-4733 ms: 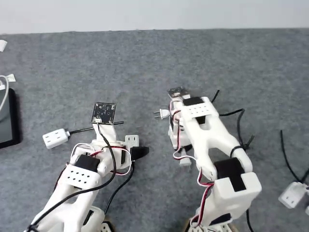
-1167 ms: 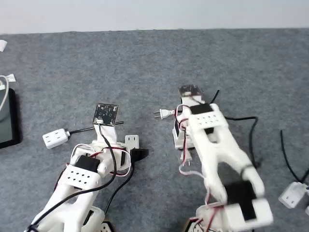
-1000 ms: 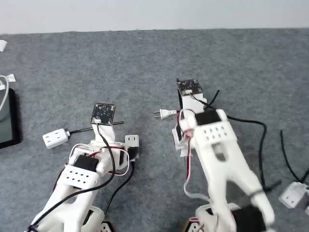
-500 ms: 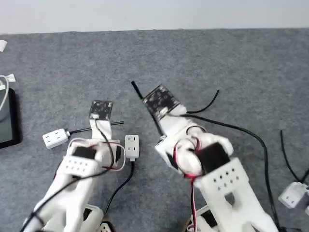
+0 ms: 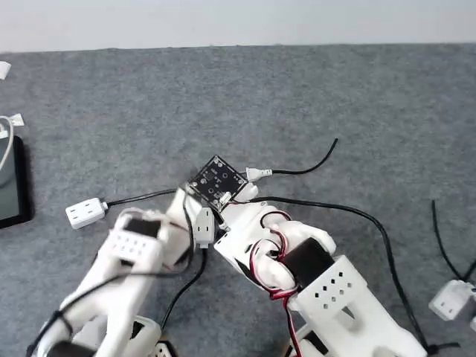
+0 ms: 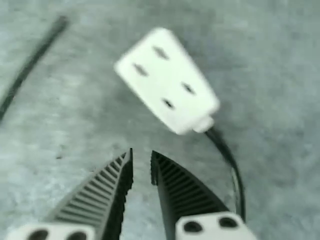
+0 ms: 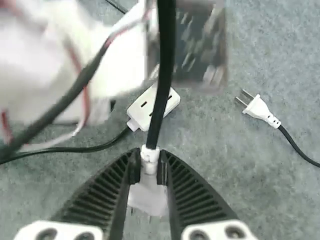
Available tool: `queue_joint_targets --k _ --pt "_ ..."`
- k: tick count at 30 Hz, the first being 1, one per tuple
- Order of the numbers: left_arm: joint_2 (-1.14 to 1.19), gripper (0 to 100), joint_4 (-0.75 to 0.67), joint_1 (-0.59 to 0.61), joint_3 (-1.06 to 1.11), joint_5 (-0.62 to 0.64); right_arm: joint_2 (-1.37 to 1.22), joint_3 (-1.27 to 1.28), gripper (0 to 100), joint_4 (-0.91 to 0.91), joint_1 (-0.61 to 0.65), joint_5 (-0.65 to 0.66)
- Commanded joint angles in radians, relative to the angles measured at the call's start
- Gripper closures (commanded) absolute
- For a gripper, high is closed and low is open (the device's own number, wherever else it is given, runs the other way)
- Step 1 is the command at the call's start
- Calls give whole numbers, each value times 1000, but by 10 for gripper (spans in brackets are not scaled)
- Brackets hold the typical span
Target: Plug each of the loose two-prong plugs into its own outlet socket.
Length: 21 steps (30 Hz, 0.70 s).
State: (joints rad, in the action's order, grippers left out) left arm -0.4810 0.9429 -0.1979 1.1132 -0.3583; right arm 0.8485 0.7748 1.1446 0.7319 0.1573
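jaws: r gripper [image 7: 147, 155] pinching plug [image 7: 146, 196], l gripper [image 6: 141, 155] barely apart, empty. r arm's swinging plug over to socket [image 5: 203, 223], insertion nearing.

A white plug [image 7: 146, 192] is clamped between the black ribbed fingers of the right gripper [image 7: 148, 164], and its black cord [image 7: 163, 60] is led away from them. Just beyond, a white outlet socket [image 7: 150, 107] is seen on the grey counter [image 7: 260, 190], crossed by that cord. A second plug [image 7: 256, 107] is laid well apart. The other arm [image 7: 75, 55] is seen blurred above the socket.
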Motion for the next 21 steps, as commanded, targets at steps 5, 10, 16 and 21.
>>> queue_joint_targets --k 5,10,16,21 --pt "-422 987 -28 -98 211 -51 22 -9 991 -28 8 -29" --pt "-459 987 -29 -91 229 -29 22 5 991 -74 -4 -72" --pt "-466 987 -117 -9 245 115 21 112 991 -283 -51 -172" --pt "-466 987 -147 229 208 132 7 146 991 -378 -51 -184"
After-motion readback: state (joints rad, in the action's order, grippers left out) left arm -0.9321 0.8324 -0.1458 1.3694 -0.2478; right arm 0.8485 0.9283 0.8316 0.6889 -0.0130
